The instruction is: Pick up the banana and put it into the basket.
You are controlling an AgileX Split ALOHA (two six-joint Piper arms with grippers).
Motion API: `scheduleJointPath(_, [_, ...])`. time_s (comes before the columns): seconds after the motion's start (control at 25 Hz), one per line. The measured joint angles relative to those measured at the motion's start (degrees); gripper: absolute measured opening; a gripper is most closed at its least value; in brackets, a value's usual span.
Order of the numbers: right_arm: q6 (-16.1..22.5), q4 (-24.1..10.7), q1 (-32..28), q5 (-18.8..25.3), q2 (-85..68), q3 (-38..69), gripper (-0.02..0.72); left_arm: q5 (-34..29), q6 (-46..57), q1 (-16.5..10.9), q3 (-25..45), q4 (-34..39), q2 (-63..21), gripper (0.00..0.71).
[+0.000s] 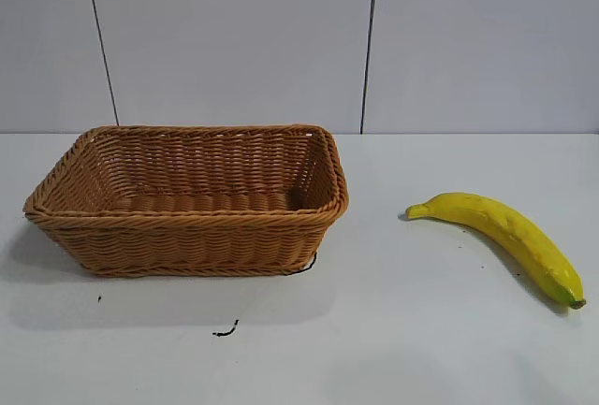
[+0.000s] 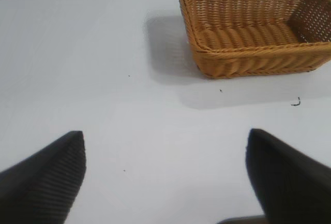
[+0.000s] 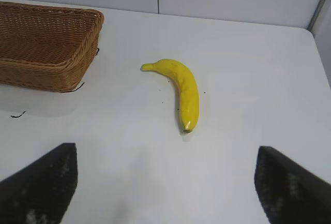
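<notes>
The yellow banana (image 1: 510,237) lies flat on the white table, right of the basket, its greenish end toward the front right. The light brown wicker basket (image 1: 56,209) stands at the left and is empty. Neither gripper shows in the exterior view. My right gripper (image 3: 165,154) is open and empty, above the table short of the banana (image 3: 183,89); the basket's corner (image 3: 77,76) shows in that view too. My left gripper (image 2: 165,141) is open and empty, over bare table well short of the basket (image 2: 248,61).
A small dark scrap (image 1: 226,331) lies on the table in front of the basket. A pale panelled wall (image 1: 234,40) stands behind the table. The table's edge (image 3: 320,53) shows in the right wrist view.
</notes>
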State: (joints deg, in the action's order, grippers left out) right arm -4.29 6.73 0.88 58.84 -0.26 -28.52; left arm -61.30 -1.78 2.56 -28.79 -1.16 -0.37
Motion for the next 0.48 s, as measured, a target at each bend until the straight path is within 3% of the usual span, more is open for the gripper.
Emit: scheduleJointPath(0.48, [0.0,0.0,0.0,0.2,0.6,-0.2,0.635,0.0,0.0,0.0,0.0,0.0,0.0,0.635])
